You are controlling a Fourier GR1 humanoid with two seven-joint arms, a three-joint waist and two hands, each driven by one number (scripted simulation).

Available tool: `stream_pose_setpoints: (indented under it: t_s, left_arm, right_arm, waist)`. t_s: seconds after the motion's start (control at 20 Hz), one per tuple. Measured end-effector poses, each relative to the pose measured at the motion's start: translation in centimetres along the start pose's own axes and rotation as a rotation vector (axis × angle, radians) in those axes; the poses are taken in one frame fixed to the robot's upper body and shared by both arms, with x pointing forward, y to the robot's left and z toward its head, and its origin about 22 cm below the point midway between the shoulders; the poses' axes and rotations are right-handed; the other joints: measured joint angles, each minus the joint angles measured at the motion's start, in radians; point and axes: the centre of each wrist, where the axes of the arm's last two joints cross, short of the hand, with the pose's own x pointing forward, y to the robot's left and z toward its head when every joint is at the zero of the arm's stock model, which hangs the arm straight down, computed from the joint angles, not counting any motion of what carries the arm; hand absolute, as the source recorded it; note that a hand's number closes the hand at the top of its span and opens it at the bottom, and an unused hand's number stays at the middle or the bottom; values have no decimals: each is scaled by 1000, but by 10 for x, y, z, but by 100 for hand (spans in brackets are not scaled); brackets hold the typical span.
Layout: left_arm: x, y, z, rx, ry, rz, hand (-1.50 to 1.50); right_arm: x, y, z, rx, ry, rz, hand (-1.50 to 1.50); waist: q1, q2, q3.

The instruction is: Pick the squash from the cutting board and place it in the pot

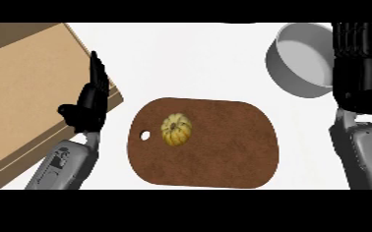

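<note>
A small yellow ribbed squash (176, 129) lies on the left part of a brown rounded cutting board (225, 147), close to the board's hanging hole. A grey pot (301, 61) stands at the upper right on the white counter. My left hand (91, 101) rests at the left, fingers straight and pointing up, apart from the board. My right hand (352, 64) is at the right edge, its fingers straight and stretched up beside the pot's right side. Neither hand holds anything.
A tan wooden counter section (36, 83) fills the left side, its edge running diagonally under my left hand. White counter surface (196, 59) lies between the board and the pot.
</note>
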Motion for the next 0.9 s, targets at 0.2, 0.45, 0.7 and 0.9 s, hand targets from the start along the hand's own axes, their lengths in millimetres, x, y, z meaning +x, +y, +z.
stream_pose_setpoints:
  t_s: [0.2, 0.45, 0.7, 0.9]
  left_arm:
    - [11, 3, -6, -4, -23, 28, 0]
    - [23, 13, -15, -7, -43, 36, 0]
    - [34, 40, -19, 13, -22, 53, 0]
    - [41, 47, -20, 27, -15, 63, 0]
  right_arm:
    - [14, 25, -21, 218, 104, 22, 150]
    - [24, 31, -42, 510, 225, 367, -150]
    - [40, 63, -45, 749, 241, 568, -150]
    - [64, 93, -47, 909, 196, 629, -150]
  waist:
    - [20, -14, 32]
    - [50, -19, 33]
    - [23, -24, 47]
    - [3, -25, 51]
